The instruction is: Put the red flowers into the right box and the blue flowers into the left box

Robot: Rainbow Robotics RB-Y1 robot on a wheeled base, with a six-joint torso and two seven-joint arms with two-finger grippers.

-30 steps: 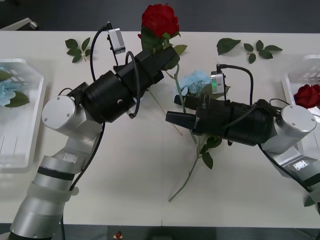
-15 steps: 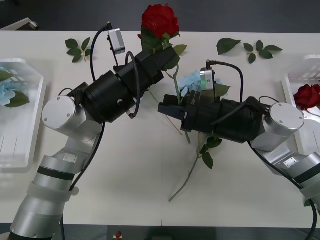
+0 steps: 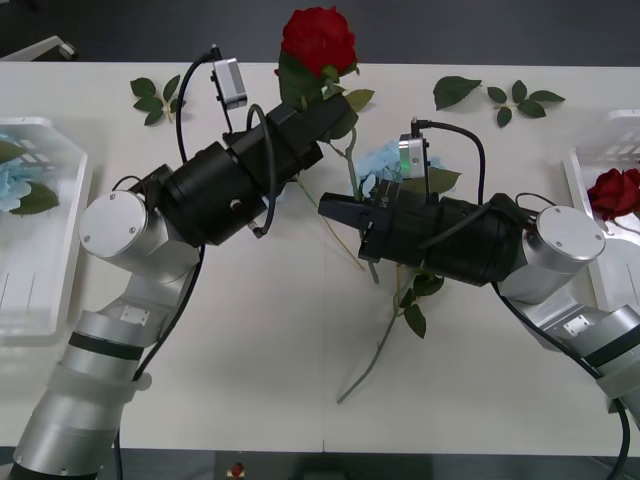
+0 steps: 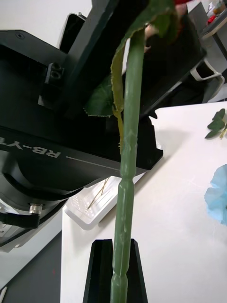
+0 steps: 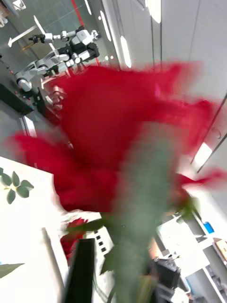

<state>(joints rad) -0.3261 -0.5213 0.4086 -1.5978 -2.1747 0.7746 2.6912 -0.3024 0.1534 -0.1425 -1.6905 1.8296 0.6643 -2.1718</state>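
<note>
At the top middle of the front view, the left gripper (image 3: 322, 105) is at the stem of a red rose (image 3: 318, 40), just under the bloom, and its fingers are letting go of that stem. The right gripper (image 3: 335, 210) comes in from the right side, near the middle of the frame. In the right wrist view its two black fingers (image 4: 98, 270) are closed on the long green stem (image 4: 128, 156) lower down. So only the right gripper seems to hold the rose now. This looks like a hand-over, so the rose can go to the right box (image 3: 610, 170) at the right edge, where another red rose (image 3: 614, 190) already lies. The left box (image 3: 45, 230) sits at the left edge with a blue flower (image 3: 14, 186) inside. One more blue flower (image 3: 385, 165) lies on the table (image 3: 250, 340) between the arms, partly hidden. What could go wrong? If the left gripper pulls away before it is clear of the rose, the thin stem may bend or snap. If the right grip is weak as the left one lets go, the heavy bloom may tip over and slip out. The swinging stem might also knock the blue flower nearby.
</note>
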